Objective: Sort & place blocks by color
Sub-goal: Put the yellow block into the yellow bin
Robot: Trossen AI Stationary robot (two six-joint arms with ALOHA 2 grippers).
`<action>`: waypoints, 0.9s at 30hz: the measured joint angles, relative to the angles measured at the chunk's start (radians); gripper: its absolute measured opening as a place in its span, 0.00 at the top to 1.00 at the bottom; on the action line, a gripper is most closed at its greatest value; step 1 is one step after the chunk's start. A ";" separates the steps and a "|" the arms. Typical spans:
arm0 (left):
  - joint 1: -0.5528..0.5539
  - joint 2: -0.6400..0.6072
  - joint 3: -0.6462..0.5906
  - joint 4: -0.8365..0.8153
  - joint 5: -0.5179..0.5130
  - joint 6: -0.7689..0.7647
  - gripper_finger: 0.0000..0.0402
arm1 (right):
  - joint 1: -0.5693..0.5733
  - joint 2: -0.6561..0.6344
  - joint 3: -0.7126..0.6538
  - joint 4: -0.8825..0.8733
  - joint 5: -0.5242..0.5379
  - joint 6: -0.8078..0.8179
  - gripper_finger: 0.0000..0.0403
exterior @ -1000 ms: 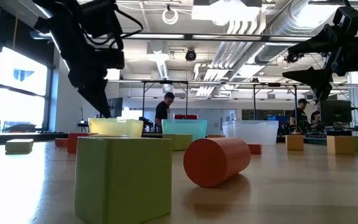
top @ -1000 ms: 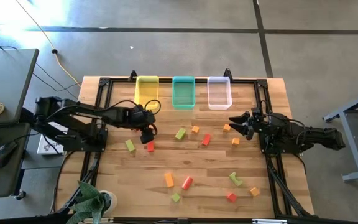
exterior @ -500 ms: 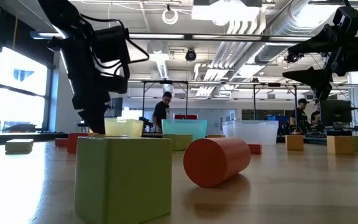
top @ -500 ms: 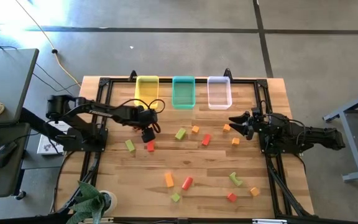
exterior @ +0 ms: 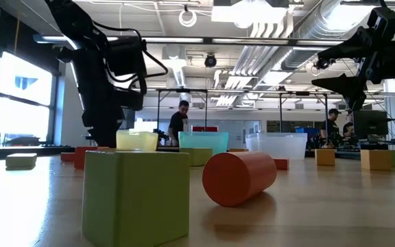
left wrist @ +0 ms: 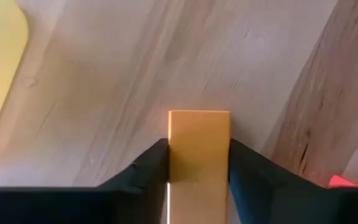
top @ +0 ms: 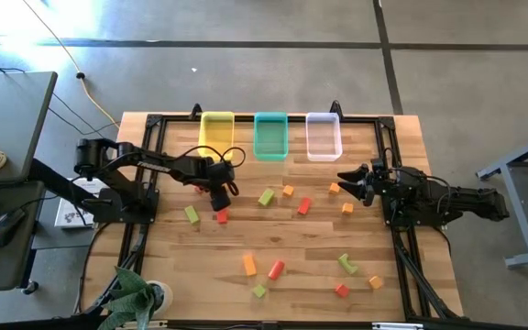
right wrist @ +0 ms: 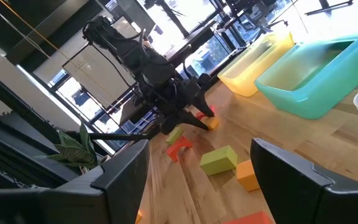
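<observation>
- Wooden slatted worktop (top: 282,243): yellow rectangular plastic bin (top: 216,134), teal one (top: 270,135) and clear one (top: 324,135) in a row along the far edge; coloured blocks scattered across the middle.
- Left end effector (top: 219,195) low over the worktop, near the yellow bin; fingers (left wrist: 146,171) pressed on both long sides of a small orange rectangular block (left wrist: 198,158).
- Block's long axis runs straight out between the fingers, along their reach; it sits flat on the wood.
- Small red block (top: 222,215) just beside, apart.
- Right end effector (top: 346,177) spread wide, empty, waiting on the right side, farther off.
</observation>
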 joint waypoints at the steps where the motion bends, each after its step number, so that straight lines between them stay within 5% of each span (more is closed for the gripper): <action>1: 0.001 0.000 0.000 -0.002 0.002 0.005 0.75 | 0.000 0.000 0.000 0.000 0.000 0.000 0.34; 16: 0.004 -0.038 0.141 -0.041 0.059 -0.028 0.77 | 0.000 0.000 0.000 0.000 -0.001 -0.007 0.34; 27: 0.145 -0.072 0.315 -0.082 -0.124 -0.059 0.77 | 0.000 0.000 0.000 0.001 -0.003 0.001 0.34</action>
